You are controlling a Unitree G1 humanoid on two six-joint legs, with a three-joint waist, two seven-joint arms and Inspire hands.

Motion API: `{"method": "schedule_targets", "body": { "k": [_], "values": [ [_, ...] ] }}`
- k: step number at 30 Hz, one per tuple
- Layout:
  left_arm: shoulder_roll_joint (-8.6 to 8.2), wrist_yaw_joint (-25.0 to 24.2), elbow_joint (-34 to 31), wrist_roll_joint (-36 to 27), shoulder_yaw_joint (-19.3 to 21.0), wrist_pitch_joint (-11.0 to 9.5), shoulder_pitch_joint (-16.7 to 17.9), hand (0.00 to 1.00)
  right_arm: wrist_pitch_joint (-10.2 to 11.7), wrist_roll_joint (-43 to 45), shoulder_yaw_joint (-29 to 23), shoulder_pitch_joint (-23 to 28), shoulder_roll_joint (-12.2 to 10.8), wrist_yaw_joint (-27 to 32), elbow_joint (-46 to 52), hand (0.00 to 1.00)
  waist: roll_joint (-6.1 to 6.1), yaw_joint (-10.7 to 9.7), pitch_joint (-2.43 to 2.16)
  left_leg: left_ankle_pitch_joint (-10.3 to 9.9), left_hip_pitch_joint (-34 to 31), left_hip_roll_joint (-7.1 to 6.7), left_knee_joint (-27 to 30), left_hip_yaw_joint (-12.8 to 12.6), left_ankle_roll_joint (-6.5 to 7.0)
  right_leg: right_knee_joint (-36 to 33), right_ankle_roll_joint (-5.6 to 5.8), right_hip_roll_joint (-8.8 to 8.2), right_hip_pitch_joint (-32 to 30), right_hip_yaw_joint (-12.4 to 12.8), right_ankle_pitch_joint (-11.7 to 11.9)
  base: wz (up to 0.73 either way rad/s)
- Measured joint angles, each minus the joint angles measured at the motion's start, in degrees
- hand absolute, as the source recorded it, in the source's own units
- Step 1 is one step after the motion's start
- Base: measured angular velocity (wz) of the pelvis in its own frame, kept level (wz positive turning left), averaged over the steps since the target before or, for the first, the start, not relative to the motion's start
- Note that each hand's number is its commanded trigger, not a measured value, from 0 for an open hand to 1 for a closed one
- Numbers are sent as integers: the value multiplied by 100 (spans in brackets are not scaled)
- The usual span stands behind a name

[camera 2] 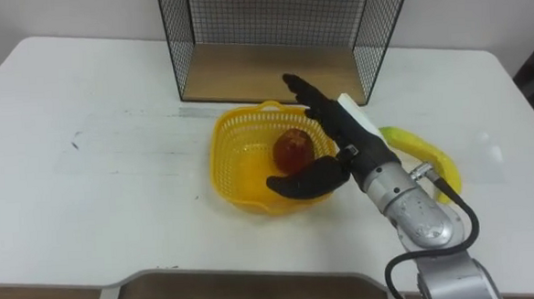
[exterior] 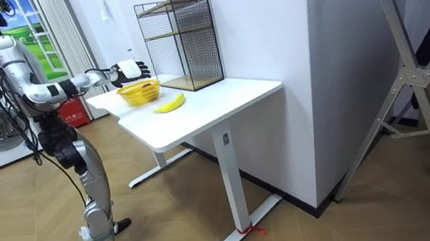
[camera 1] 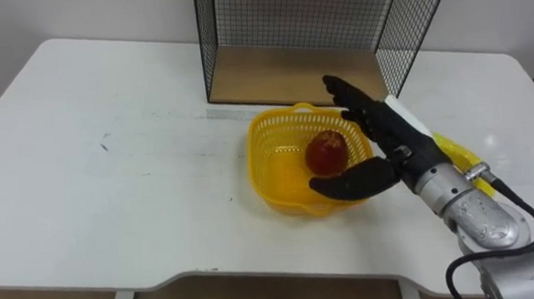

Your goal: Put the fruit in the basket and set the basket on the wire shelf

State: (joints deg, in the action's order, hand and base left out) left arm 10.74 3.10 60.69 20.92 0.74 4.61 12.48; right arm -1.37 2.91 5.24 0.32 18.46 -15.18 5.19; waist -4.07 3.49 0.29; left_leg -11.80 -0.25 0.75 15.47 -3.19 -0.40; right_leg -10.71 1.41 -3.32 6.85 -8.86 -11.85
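Note:
A yellow plastic basket [camera 1: 264, 136] stands on the white table just in front of the wire shelf [camera 1: 290, 73]. A red apple [camera 1: 327, 152] lies inside it, toward its right side. My right hand [camera 1: 387, 132] reaches in from the right over the basket's right rim, open, with straight fingers past the apple's far side and the thumb at the near rim. The apple sits between thumb and fingers without being clasped. A yellow banana [camera 2: 424, 148] lies on the table right of the basket, partly behind my wrist.
The wire shelf [exterior: 181, 36] is a black mesh cage with a wooden floor, at the table's back edge. The white table [camera 1: 113, 176] stretches wide to the left of the basket. In the room view I stand at the table's end, washing machines behind me.

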Motion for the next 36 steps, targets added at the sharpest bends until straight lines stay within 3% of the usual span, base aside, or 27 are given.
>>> {"method": "schedule_targets", "body": {
  "k": [9,15,23,26,36],
  "values": [
    [8,1,3,-6,34,-14,11,0,1,-71,-234,-13,7,141,-40,0,-69,2,30,1,2,0,-5,5,0,1,0,1,-14,0,0,0],
    [42,-2,2,-1,142,-41,50,0,4,-61,-597,-16,22,440,-39,0,-165,-25,4,0,-6,-1,0,24,0,5,0,0,-5,-36,0,2],
    [58,-15,6,3,145,-101,88,0,159,-406,-1301,-83,154,1184,-322,0,-145,-64,36,0,82,-4,-37,49,-1,9,2,0,59,-55,-1,0],
    [67,-22,-8,7,235,-98,173,0,160,-519,-1519,-168,193,1543,-463,0,-166,-143,24,19,105,-6,-74,44,2,12,2,-2,59,-49,-2,0],
    [89,-39,-35,2,374,-38,276,0,135,-462,-1782,-367,258,2225,-1374,0,-187,-243,26,19,101,-11,-5,53,5,10,2,-7,123,-81,-1,1]
  ]
}}
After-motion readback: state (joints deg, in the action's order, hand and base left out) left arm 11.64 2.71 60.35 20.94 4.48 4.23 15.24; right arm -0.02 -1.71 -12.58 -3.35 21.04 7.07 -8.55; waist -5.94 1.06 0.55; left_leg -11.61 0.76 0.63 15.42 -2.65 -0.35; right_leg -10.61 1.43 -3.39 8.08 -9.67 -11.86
